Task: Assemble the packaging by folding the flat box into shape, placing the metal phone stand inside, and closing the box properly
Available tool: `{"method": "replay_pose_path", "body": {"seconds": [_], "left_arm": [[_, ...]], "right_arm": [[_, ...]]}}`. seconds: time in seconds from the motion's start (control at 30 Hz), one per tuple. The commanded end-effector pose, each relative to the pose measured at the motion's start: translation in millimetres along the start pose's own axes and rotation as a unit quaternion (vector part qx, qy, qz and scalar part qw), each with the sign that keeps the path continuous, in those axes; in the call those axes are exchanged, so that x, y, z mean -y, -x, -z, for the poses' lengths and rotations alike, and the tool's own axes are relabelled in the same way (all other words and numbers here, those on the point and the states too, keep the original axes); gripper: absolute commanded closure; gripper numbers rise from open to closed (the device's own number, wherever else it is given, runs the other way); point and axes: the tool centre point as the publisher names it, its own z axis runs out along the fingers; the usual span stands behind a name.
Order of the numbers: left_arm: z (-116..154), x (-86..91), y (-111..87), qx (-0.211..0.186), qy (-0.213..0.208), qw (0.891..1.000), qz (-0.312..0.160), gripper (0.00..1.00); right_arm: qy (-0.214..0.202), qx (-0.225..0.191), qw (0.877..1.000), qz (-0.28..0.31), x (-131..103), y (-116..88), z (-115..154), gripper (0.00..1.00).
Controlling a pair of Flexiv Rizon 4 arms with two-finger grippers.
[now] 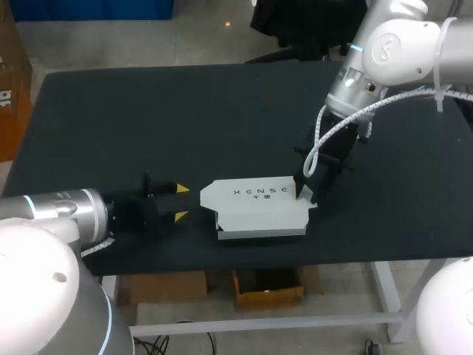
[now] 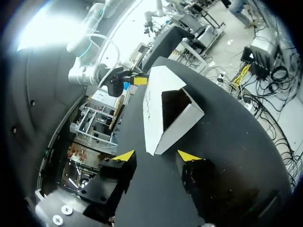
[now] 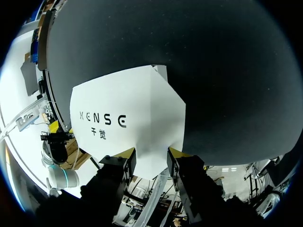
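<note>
White card box point(image 1: 259, 205) sat partly formed by the near edge of the black table point(image 1: 111, 111). The right gripper point(image 3: 151, 153) was clamped on its right end flap, probably to steady it. The left gripper point(image 1: 179, 202) hung just left of the open end, its 2 fingers apart, touching nothing. The inside looked empty, and no phone stand showed.

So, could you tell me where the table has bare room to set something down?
The far stretch of the black table, behind the white cardboard box, is bare, as is the near right corner past the right hand. Crowded: the near strip, where the left hand, box and right hand line up.
</note>
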Motion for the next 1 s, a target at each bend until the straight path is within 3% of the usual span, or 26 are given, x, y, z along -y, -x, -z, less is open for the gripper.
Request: {"method": "replay_pose_path", "body": {"seconds": [0.03, 0.27, 0.37, 0.8, 0.87, 1.0], "left_arm": [[14, 3.9, 16.8, -0.101, 0.027, 0.994, 0.01, 0.0], [6, 0.5, 24.2, -0.234, 0.114, 0.965, 0.036, 0.0], [2, 0.7, 30.7, -0.231, 0.17, 0.958, 0.008, 0.0], [2, 0.7, 30.7, -0.231, 0.17, 0.958, 0.008, 0.0], [-4, 2.0, 27.7, -0.235, 0.145, 0.96, 0.041, 0.0], [-7, 8.8, 30.4, -0.263, 0.122, 0.951, 0.11, 0.0]], "right_arm": [[0.002, -0.001, 1.0, 0.002, 1, -1, -2, 0.6], [0.003, 0.002, 1.0, 0.002, 1, -1, -3, 0.58], [0.003, 0.002, 1.0, 0.002, 2, -2, -3, 0.58], [0.006, -0.002, 1.0, 0.008, 2, -2, -5, 0.58], [0.006, -0.002, 1.0, 0.007, 5, -2, -4, 0.58], [0.007, 0.0, 1.0, 0.006, 6, -1, -4, 0.58]]}}
